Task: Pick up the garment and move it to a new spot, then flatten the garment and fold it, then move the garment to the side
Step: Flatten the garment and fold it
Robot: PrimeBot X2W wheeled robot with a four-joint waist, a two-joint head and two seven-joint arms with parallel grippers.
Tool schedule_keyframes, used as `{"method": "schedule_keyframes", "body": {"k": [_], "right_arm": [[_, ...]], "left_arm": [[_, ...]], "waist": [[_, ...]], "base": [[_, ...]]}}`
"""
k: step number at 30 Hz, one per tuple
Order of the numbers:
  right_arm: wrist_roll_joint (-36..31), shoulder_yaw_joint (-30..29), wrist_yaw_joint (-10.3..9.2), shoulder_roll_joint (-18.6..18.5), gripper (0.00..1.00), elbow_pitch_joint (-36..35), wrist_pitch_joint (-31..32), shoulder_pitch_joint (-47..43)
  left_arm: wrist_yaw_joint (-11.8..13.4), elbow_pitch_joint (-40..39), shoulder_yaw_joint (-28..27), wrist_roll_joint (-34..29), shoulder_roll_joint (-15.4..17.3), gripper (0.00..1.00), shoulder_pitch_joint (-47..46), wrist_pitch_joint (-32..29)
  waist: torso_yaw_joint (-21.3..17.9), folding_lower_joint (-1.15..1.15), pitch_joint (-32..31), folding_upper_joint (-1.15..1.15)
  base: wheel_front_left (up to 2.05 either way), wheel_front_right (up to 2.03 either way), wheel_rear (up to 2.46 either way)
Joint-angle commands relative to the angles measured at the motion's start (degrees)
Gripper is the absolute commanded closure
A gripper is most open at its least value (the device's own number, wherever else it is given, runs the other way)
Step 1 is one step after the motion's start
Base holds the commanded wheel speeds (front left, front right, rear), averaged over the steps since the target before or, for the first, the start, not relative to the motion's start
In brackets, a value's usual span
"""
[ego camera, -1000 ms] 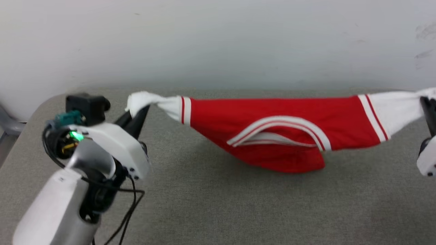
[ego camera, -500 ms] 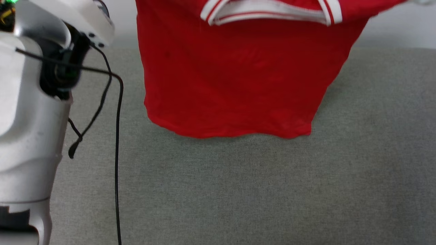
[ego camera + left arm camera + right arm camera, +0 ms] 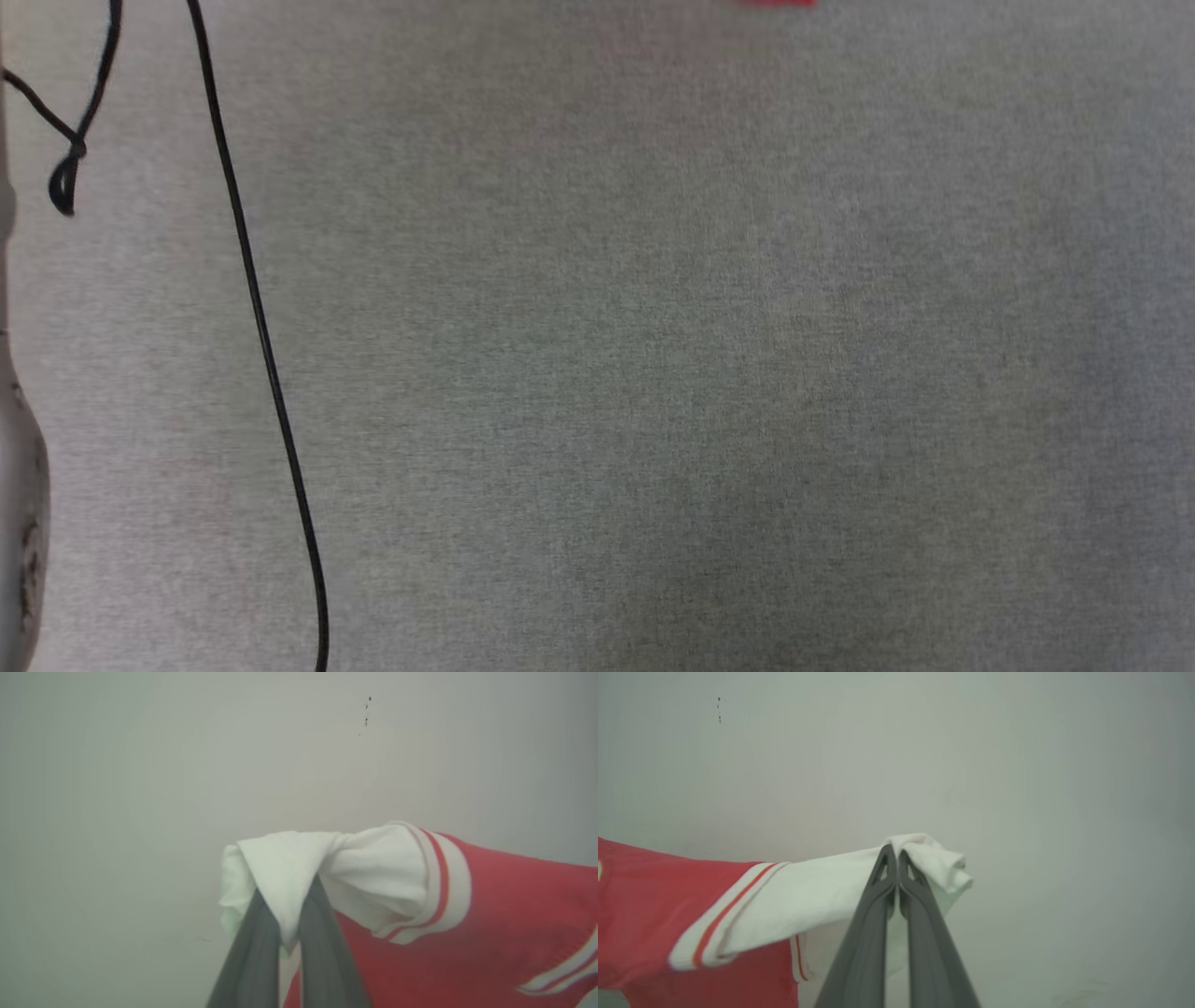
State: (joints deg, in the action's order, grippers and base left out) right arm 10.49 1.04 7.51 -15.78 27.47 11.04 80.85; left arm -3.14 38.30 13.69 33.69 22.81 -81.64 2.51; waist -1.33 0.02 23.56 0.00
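Left wrist view: shirt [image 3: 490, 914] hanging stretched between both grippers, up against the wall [image 3: 140, 765].
Left gripper [image 3: 286, 914] is pinching one white sleeve [image 3: 373, 872], fingers nearly closed on the bunched cloth. Right gripper [image 3: 895, 858] is clamping the other sleeve [image 3: 808, 891], fingers pressed together. Gripping both sleeves is pulling the body wide, probably so it lays flat on the grey table [image 3: 653, 373]. Head view is catching a red sliver at its top edge.

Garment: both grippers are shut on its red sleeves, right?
No, the sleeves are white, not red. The left wrist view shows the left gripper shut on one sleeve of the garment, the right wrist view the right gripper on the other.
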Motion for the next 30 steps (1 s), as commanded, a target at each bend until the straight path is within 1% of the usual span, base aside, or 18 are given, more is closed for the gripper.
{"method": "schedule_keyframes", "body": {"k": [1, 5, 8, 13, 18, 21, 25, 30], "right_arm": [[-0.4, 0.4, -0.04, 0.4, 1.00, 1.2, -0.4, 1.3], [0.1, 2.6, -0.04, 2.1, 1.00, 6.6, -2.4, 3.7], [0.7, 3.9, -0.04, 3.6, 1.00, 10.6, -4.3, 3.9], [2.9, 5.5, -0.04, 5.8, 1.00, 17.5, -7.9, 1.2], [5.8, 6.6, -0.04, 6.4, 1.00, 24.1, -11.2, -3.4], [8.1, 7.1, -0.04, 6.2, 1.00, 26.9, -13.6, -8.2], [11.9, 7.3, -0.04, 5.1, 1.00, 28.4, -17.5, -15.8], [16.4, 7.5, -0.04, 3.5, 1.00, 27.3, -21.9, -26.6]], "left_arm": [[-0.3, 1.3, -0.5, 0.3, 0.1, 1.00, -0.8, 0.6], [-1.5, 7.3, -0.7, 1.3, -0.1, 1.00, -2.7, 2.5], [-2.4, 12.0, -0.3, 1.8, -0.2, 1.00, -2.5, 3.7], [-3.7, 19.1, 0.4, 3.0, -1.2, 1.00, 0.3, 4.9], [-4.3, 23.6, 2.3, 4.8, -3.4, 1.00, 3.8, 4.5], [-4.3, 23.6, 4.6, 6.5, -5.1, 1.00, 7.7, 3.7], [-4.4, 21.3, 8.3, 9.2, -5.9, 1.00, 14.7, 3.1], [-4.4, 17.4, 12.3, 11.5, -4.4, 1.00, 23.5, 5.1]], "waist": [[-1.1, -0.02, 2.2, 0.00], [-2.2, -0.02, 4.5, 0.00], [-2.9, -0.02, 6.1, 0.00], [-3.3, -0.02, 7.5, 0.00], [-2.3, -0.02, 7.5, 0.00], [-1.5, -0.02, 6.5, 0.00], [-0.1, -0.02, 4.0, 0.00], [0.9, -0.02, -0.3, 0.00]], "base": [[0.00, 0.00, 0.00], [0.00, 0.00, 0.00], [0.00, 0.00, 0.00], [0.00, 0.00, 0.00], [0.00, 0.00, 0.00], [0.00, 0.00, 0.00], [0.00, 0.00, 0.00], [0.00, 0.00, 0.00]]}}
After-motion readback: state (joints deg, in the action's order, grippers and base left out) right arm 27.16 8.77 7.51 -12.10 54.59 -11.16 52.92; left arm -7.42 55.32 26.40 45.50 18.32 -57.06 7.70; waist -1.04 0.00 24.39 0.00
